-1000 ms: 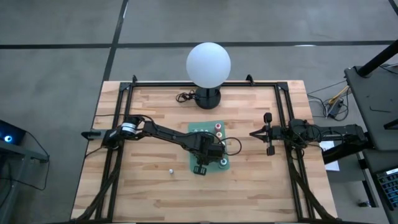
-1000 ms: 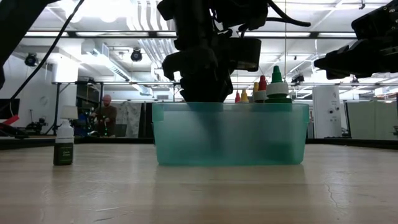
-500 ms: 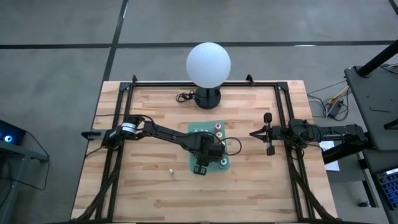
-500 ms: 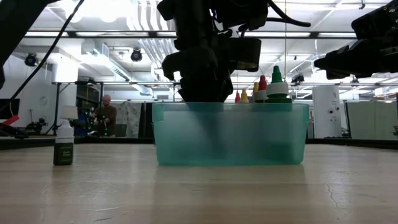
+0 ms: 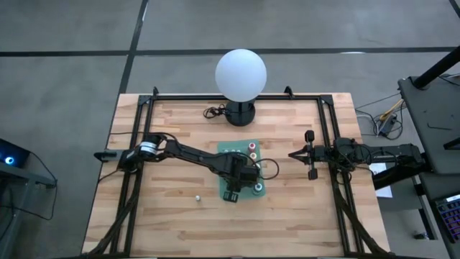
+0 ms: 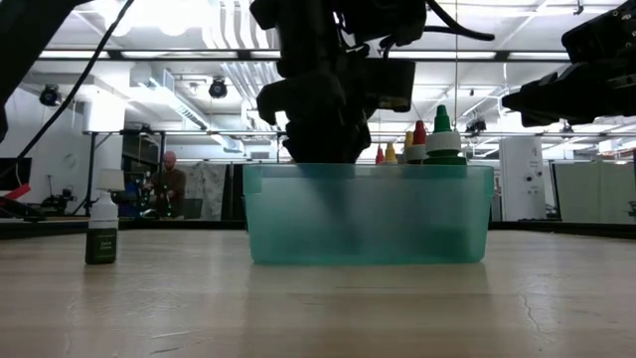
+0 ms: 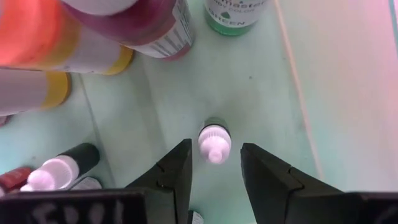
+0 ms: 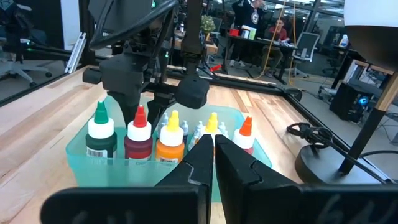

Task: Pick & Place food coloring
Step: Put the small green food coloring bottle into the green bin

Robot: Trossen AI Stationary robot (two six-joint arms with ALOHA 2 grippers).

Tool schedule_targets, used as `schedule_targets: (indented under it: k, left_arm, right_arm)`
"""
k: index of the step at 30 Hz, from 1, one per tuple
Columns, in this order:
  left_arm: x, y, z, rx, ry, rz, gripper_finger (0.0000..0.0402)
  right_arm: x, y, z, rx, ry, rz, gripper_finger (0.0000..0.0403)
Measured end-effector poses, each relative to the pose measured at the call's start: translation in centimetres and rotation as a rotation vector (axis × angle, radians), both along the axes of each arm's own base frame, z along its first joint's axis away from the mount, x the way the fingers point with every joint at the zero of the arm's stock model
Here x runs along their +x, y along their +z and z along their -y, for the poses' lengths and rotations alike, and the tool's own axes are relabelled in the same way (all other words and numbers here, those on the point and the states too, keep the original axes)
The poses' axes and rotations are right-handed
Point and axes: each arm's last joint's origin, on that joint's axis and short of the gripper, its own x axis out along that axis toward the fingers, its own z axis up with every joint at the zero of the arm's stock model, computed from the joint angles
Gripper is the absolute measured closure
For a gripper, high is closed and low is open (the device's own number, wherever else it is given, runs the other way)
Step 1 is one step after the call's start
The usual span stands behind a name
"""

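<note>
Between the left gripper's [image 7: 214,171] parted fingers stands a small white-capped bottle [image 7: 214,140].

Even, fairly bright overhead light fills the top-down frame; the white globe lamp [image 5: 241,72] at upper centre glares without detail. At table height, ceiling strip lights [image 6: 179,15] blaze behind the silhouetted black arm [image 6: 318,80]. In the left wrist frame, the nearest orange-and-pink bottles [image 7: 93,31] at upper left blur softly.
</note>
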Motion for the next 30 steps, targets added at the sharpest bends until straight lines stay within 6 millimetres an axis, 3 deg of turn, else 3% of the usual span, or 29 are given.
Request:
schedule_targets:
  k: [20,30]
  left_arm:
    - [-0.3,2.3,-0.1,-0.002,0.005,0.037,0.0291]
    - [-2.9,6.2,-0.3,-0.019,0.001,0.130,0.0291]
  right_arm:
    - [0.0,0.0,0.0,0.000,0.000,0.000,0.0394]
    - [0.0,0.0,0.0,0.001,0.000,0.000,0.0394]
